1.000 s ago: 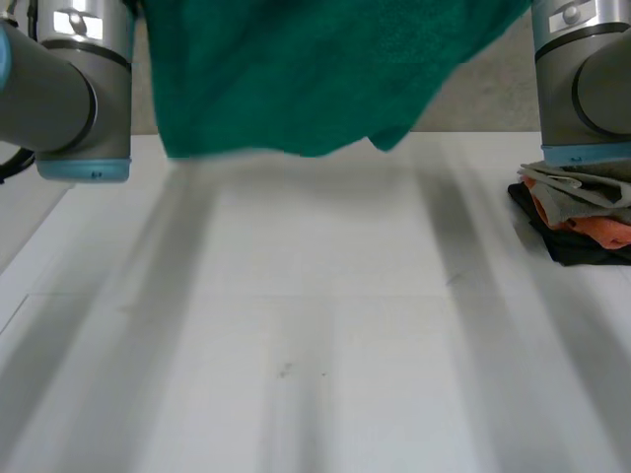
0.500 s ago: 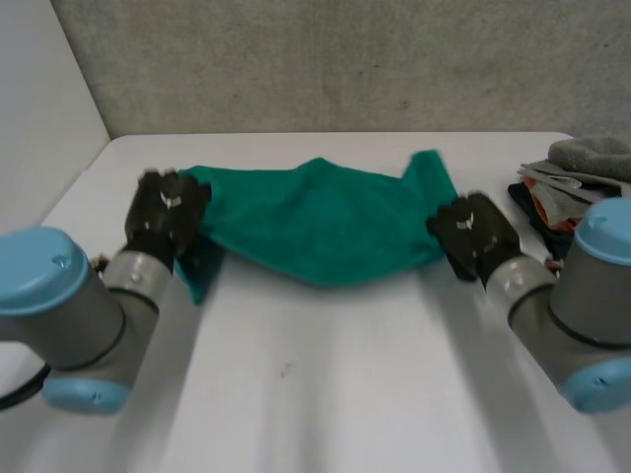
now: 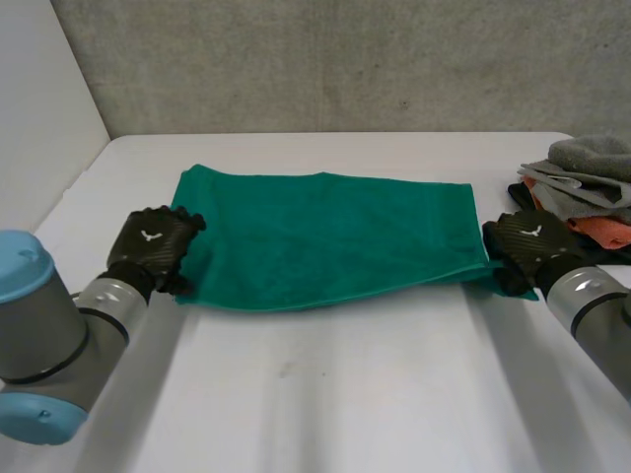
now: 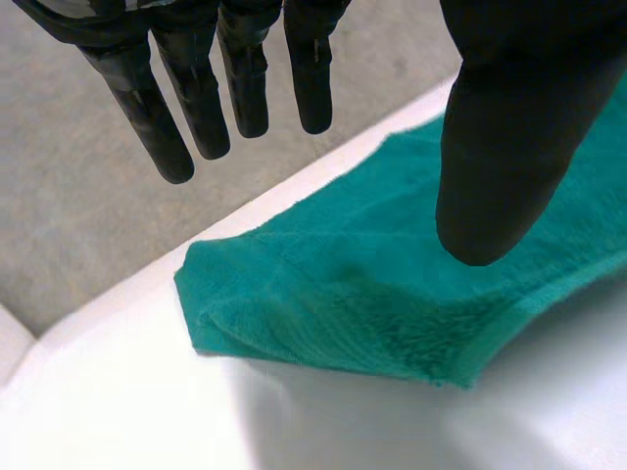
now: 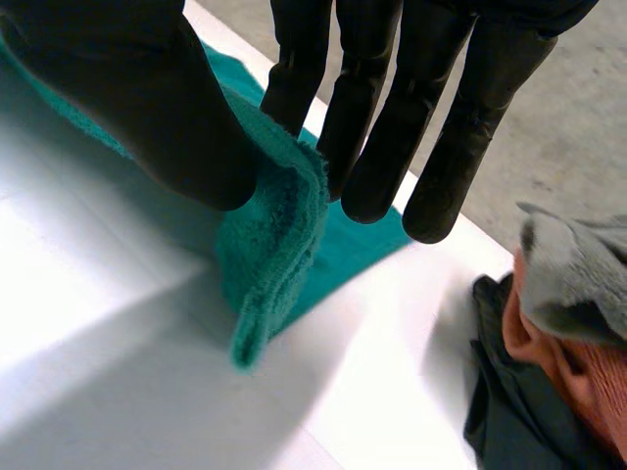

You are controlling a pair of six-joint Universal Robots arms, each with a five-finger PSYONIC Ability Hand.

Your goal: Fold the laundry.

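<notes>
A green towel [image 3: 325, 236] lies spread flat on the white table [image 3: 345, 394], doubled over. My left hand [image 3: 150, 246] rests at the towel's left near corner. In the left wrist view its fingers [image 4: 245, 88] are straight and apart from the thumb, above the towel's corner [image 4: 392, 294], holding nothing. My right hand [image 3: 527, 241] is at the towel's right near corner. In the right wrist view that corner [image 5: 274, 245] is pinched between the thumb [image 5: 147, 108] and the fingers and stands lifted a little off the table.
A pile of folded clothes [image 3: 582, 197], grey, orange and black, sits at the table's right edge just beyond my right hand, and shows beside that hand [image 5: 549, 362]. A grey wall runs behind the table. Bare table lies in front of the towel.
The towel came down from hanging high in the air to lying flat on the table. Both hands moved outward and down. The left hand let go of its corner.
</notes>
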